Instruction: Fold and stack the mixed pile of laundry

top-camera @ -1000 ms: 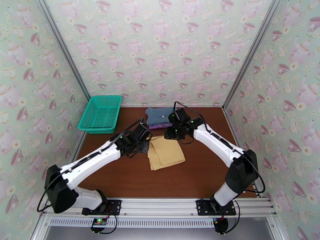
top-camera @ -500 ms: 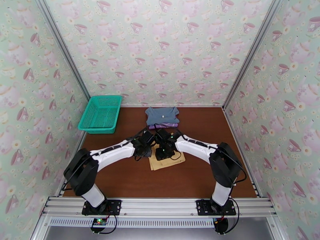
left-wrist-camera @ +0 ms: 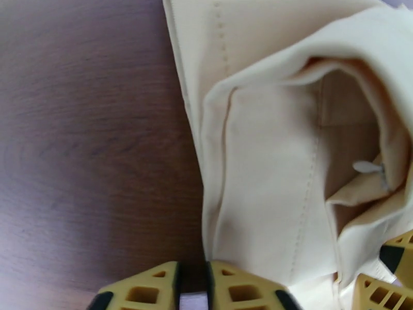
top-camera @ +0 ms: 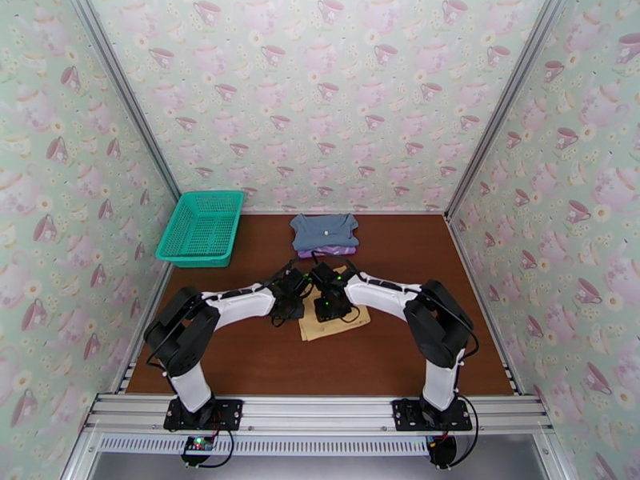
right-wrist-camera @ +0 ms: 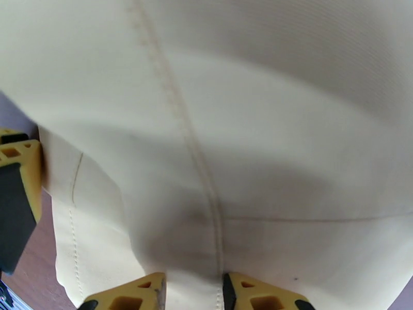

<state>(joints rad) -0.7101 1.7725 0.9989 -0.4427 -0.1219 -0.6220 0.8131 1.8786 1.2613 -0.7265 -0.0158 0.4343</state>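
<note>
The mustard-yellow garment [top-camera: 346, 322] lies folded at the table's middle, and both grippers meet at its far left corner. My left gripper [top-camera: 296, 304] [left-wrist-camera: 192, 290] is slightly open at the garment's left edge [left-wrist-camera: 258, 202]. Beside it, my right gripper [top-camera: 326, 304] [right-wrist-camera: 191, 290] is open at a raised fold of the same cloth [right-wrist-camera: 232, 125], which bulges up into an open pocket in the left wrist view. Behind them the grey-blue shirt [top-camera: 323, 230] lies folded on the lilac-purple shirt [top-camera: 328, 251].
A teal mesh basket [top-camera: 198, 257] stands at the back left corner of the brown table [top-camera: 400, 266]. Patterned walls close in the sides and back. Bare wood lies to the garment's left [left-wrist-camera: 93, 125].
My right gripper came down from the back stack onto the yellow garment. The left arm stretched forward and low, and its jaws are at the cloth's edge, not yet closed.
</note>
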